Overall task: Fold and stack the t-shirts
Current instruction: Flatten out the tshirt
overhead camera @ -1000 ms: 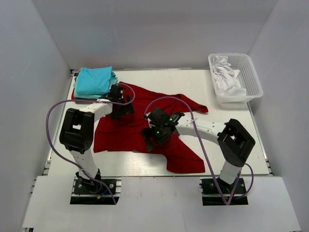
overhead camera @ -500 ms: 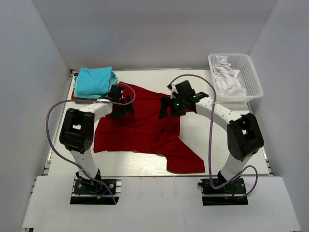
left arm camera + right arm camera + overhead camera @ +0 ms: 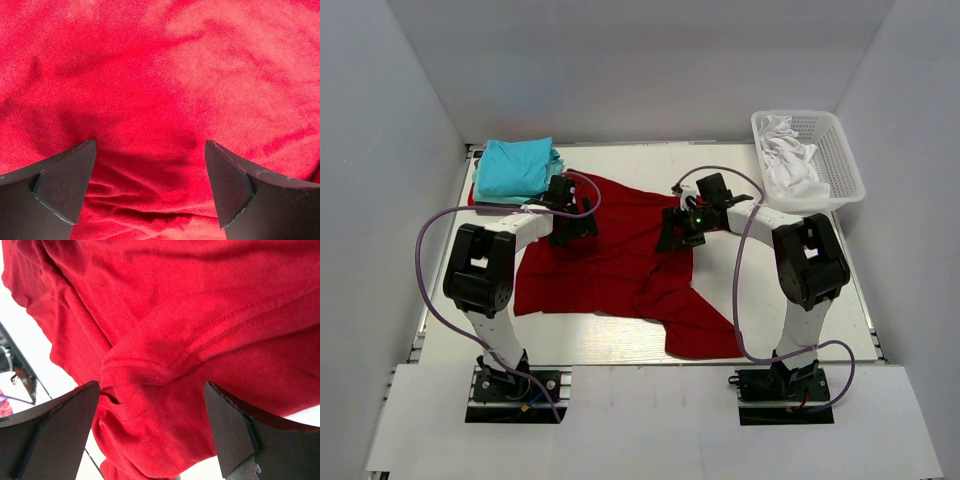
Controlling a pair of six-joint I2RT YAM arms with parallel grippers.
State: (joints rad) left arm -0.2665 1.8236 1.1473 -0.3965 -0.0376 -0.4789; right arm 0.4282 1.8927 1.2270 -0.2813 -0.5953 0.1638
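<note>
A large dark red t-shirt (image 3: pixel 610 265) lies spread and rumpled over the middle of the table. Folded turquoise t-shirts (image 3: pixel 517 167) sit stacked at the back left corner. My left gripper (image 3: pixel 572 228) hovers low over the red shirt's upper left part; in the left wrist view it (image 3: pixel 150 185) is open, with only wrinkled red cloth (image 3: pixel 160 75) under it. My right gripper (image 3: pixel 674 236) is over the shirt's right edge. In the right wrist view it (image 3: pixel 150 427) stands open above a bunched, hemmed fold of the red shirt (image 3: pixel 150 360), gripping nothing.
A white mesh basket (image 3: pixel 840 150) with white cloth inside stands at the back right. Bare white table (image 3: pixel 790 200) lies between it and the red shirt. Purple cables loop over both arms. Grey walls close in three sides.
My right arm has swung from the shirt's front middle to its right edge, jaws opening slightly wider. The sleeve that spread out to the right no longer shows. The left arm has not moved.
</note>
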